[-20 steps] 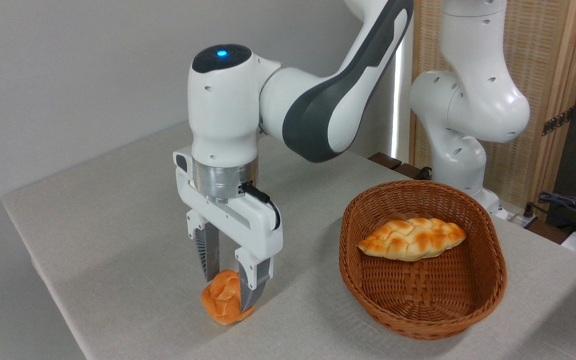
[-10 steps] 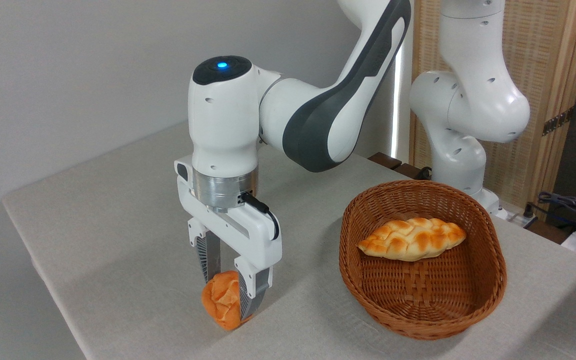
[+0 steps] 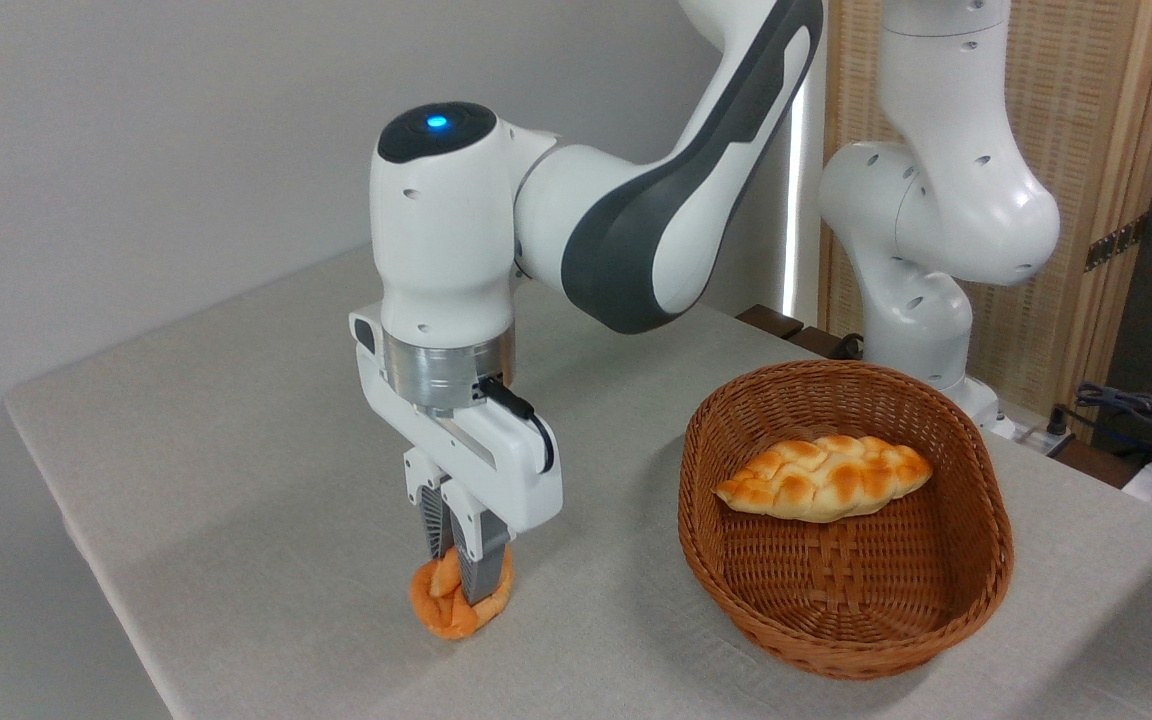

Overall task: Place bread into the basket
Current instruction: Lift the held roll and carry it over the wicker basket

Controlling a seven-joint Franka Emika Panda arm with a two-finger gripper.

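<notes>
Low in the left-centre of the frame, the gripper [image 3: 463, 575] points straight down with its two fingers drawn close together, pinching the bun [image 3: 458, 602] so hard that the soft dough bulges out to either side of them. The bun looks to sit on the table [image 3: 236, 480] or barely above it, near the front edge; whether it touches the cloth cannot be told. Gripping from above through the bun's middle makes sense: the lumpy round shape offers no flat sides, and a squeeze across the centre keeps it from rolling out. The basket [image 3: 841, 640] stands well apart, at the lower right, its rim open upward. A braided loaf [image 3: 824, 478] lies tilted against its far wall, leaving the near part of the floor bare, which seems the natural spot for a drop. The step in hand is judged to be securing the grasp before lifting; the bun must clear the deep wicker rim on the way over.
</notes>
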